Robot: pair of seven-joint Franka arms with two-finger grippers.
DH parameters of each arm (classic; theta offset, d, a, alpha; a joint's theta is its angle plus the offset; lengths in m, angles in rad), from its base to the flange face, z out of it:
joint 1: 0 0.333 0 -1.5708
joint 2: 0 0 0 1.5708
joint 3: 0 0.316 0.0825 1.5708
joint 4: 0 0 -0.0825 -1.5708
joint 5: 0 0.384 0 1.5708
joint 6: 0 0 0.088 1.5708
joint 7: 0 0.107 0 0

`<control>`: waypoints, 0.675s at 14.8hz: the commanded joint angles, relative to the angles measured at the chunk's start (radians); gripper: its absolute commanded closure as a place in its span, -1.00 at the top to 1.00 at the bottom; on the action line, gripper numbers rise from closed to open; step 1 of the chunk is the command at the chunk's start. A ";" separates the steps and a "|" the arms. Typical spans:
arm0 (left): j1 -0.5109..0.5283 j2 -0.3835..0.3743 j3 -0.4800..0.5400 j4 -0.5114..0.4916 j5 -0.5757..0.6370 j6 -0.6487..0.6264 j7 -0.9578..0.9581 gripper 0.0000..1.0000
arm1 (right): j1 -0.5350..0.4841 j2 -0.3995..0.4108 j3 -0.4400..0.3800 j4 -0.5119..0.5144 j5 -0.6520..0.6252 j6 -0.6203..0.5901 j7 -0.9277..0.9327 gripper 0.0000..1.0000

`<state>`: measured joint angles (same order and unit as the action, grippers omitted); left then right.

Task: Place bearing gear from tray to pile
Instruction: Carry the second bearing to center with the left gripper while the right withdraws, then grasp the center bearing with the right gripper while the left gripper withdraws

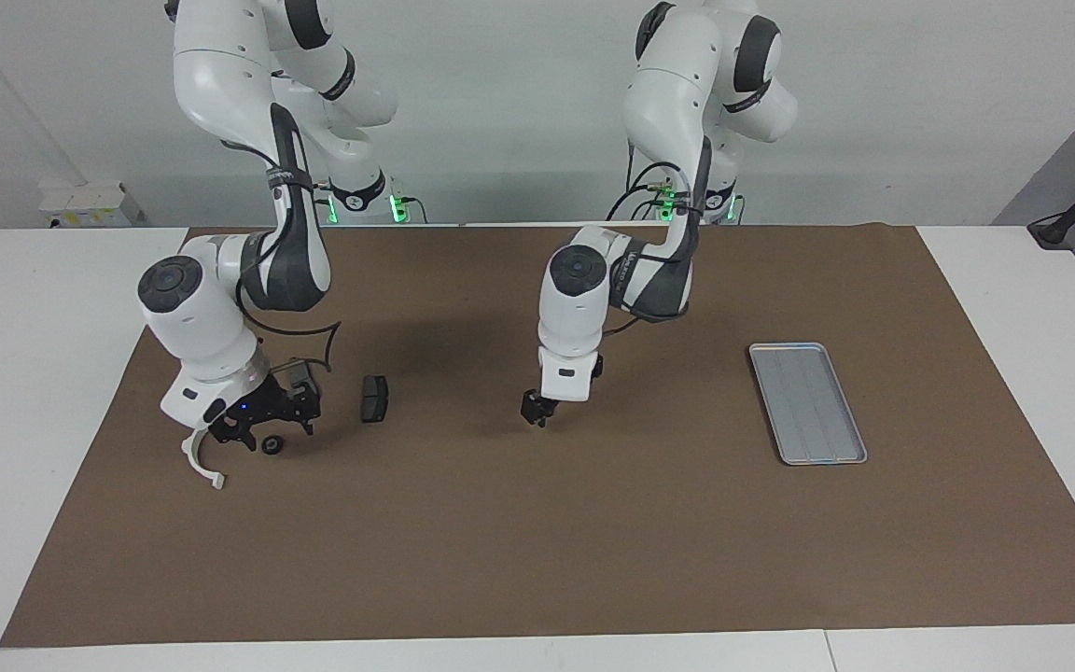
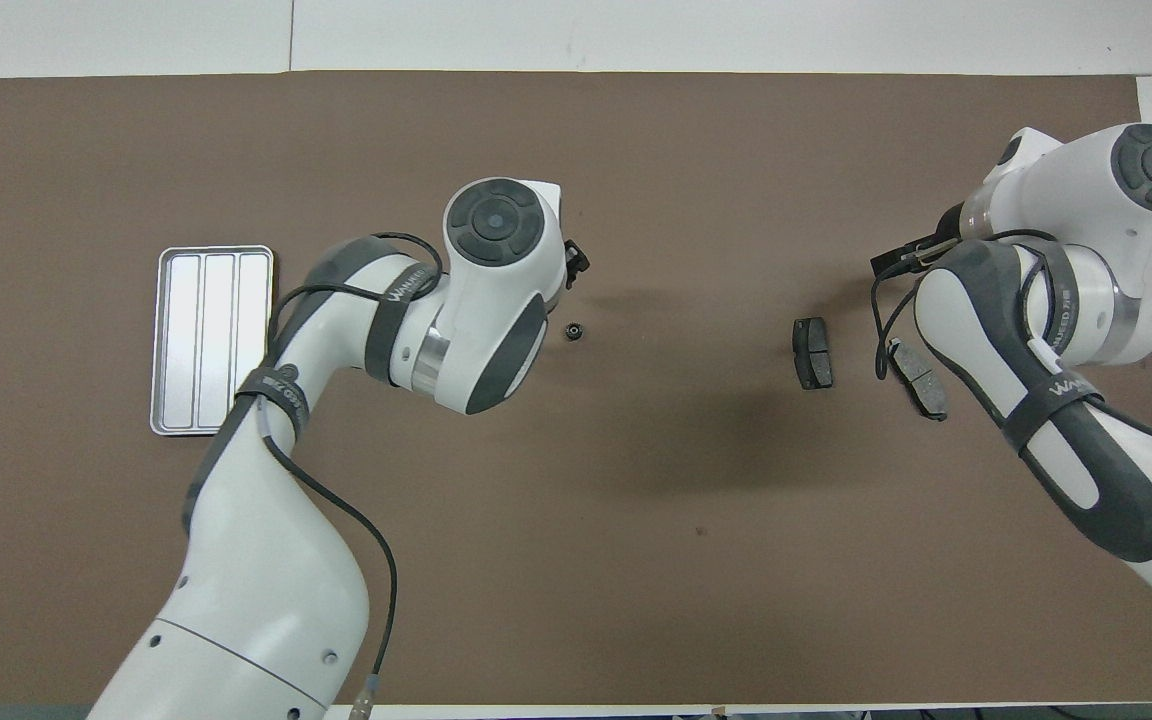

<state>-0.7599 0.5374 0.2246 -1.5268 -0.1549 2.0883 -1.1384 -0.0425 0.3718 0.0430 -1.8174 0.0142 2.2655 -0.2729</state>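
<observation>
Tray (image 1: 808, 403): silver-grey, ridged, flat on the mat at the left arm's end. Pile at the right arm's end: dark pad (image 1: 374, 399), second pad (image 2: 919, 378), white half-ring (image 1: 202, 464). Small black bearing gear (image 1: 271, 445) lies just beside the half-ring. Second gear (image 2: 572, 331) lies mid-mat.

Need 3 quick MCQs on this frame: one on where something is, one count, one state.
1. Where is the white half-ring?
A. On the tray
B. Between the two pads
C. On the mat at the right arm's end, beside the right tool

2. How many dark brake-pad pieces lie on the mat?
A. One
B. Two
C. Four

3. What state is the tray in?
A. Empty
B. Holding a gear
C. Stacked with pads

Key:
1 C: the white half-ring lies on the mat just by the right tool.
2 B: one pad lies in the open, a second shows beside the right arm.
3 A: the tray shows only its bare ridges.
</observation>
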 commanded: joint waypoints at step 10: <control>0.444 -0.342 0.045 -0.027 -0.002 -0.431 0.644 1.00 | 0.366 0.018 0.051 0.147 -0.060 -0.148 0.734 0.78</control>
<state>-0.3526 0.2360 0.2815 -1.5262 -0.1543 1.7040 -0.5763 0.2609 0.3569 0.0971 -1.7256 -0.0028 2.1591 0.3537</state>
